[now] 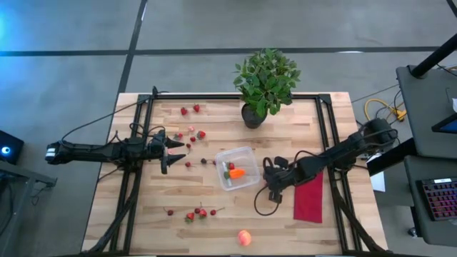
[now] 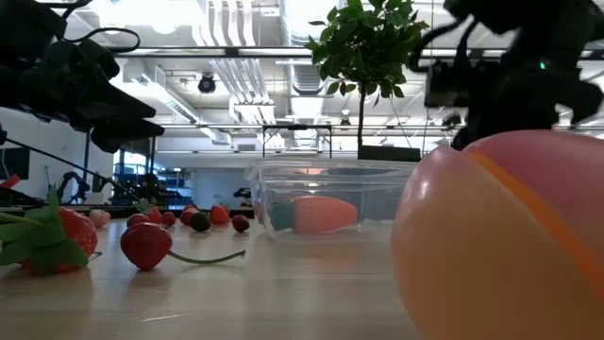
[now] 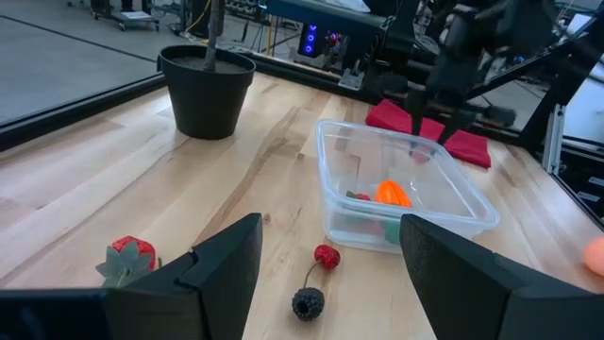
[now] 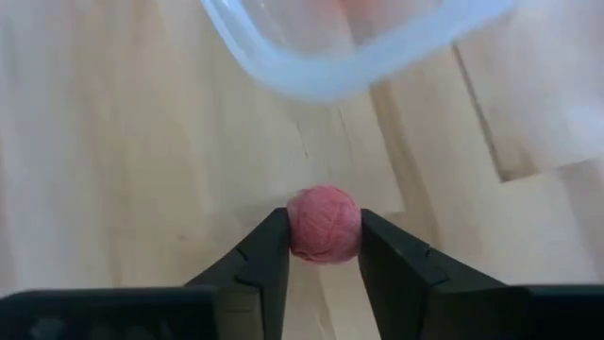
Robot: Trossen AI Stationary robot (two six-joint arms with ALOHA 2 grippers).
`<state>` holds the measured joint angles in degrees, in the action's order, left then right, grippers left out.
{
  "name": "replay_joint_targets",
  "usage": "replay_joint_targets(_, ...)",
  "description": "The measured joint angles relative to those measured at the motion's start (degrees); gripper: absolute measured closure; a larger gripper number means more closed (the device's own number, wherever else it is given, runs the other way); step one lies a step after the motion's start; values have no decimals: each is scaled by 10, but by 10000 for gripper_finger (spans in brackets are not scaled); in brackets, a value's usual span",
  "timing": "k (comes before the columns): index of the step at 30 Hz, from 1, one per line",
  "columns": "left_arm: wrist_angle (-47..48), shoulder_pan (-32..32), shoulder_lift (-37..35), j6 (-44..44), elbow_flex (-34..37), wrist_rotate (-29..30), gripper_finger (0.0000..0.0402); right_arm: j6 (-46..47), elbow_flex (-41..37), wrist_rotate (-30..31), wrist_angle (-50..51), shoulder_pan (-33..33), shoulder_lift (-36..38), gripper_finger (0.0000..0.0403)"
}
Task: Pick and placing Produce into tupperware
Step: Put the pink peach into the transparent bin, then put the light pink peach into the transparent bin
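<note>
— What's closest to the lens?

— Round peach-orange fruit fills the low view, lying at the front edge of the wooden tabletop, well apart from the clear, shallow plastic tupperware.

— And your hands?

— My right hand is shut on a small pinkish-red berry, squeezed between both fingers just beside the tupperware's rounded corner, on its red-cloth side. My left hand hangs wide open and empty on the tupperware's other side.

— Which step is that?

— I judge it mid-carry: next I must lift the berry over the rim and let go inside, where the small orange carrot already lies.

— What's left around?

— Tiny red strawberries scattered left of the tupperware, a red stemmed one and a dark berry near its wall. The leafy potted plant stands behind it, the red rectangular cloth to its right. The rim itself is my only obstacle.
</note>
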<state>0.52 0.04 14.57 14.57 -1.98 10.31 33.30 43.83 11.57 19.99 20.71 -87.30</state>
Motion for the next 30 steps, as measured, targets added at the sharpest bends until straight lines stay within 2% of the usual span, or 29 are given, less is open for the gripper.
replay_joint_targets(5,0,0,0,0,0,0,164,-26,54,8,67,-2,65,303)
replay_joint_targets(8,0,0,0,0,0,0,164,-67,72,30,69,-11,101,302)
replay_joint_targets(11,0,0,0,0,0,0,164,-100,86,36,59,-44,108,297)
replay_joint_targets(15,-1,0,0,0,0,0,164,-142,106,21,47,-89,64,289)
replay_joint_targets(18,0,0,0,0,0,0,164,-175,140,-19,30,-114,18,282)
replay_joint_targets(22,0,0,-1,0,0,0,164,-175,186,-55,46,-141,-42,267)
replay_joint_targets(30,0,0,0,0,0,0,164,-188,255,-109,98,-154,-100,214)
